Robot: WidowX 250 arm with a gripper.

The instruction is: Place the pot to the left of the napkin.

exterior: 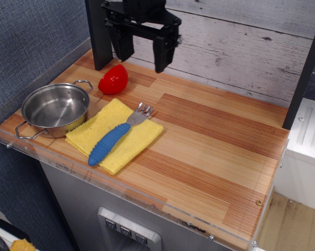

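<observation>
The shiny steel pot (56,109) with two wire loop handles stands on the wooden counter (215,151) at the far left, its right side touching the left edge of the yellow napkin (114,135). A blue-handled fork (115,136) lies on the napkin. My black gripper (142,56) hangs open and empty above the back of the counter, well behind and to the right of the pot.
A small red rounded object (114,79) sits behind the napkin, below the gripper's finger nearer the pot. A dark post (99,34) stands at the back left, another at the right edge. A clear acrylic lip (121,189) runs along the counter's front.
</observation>
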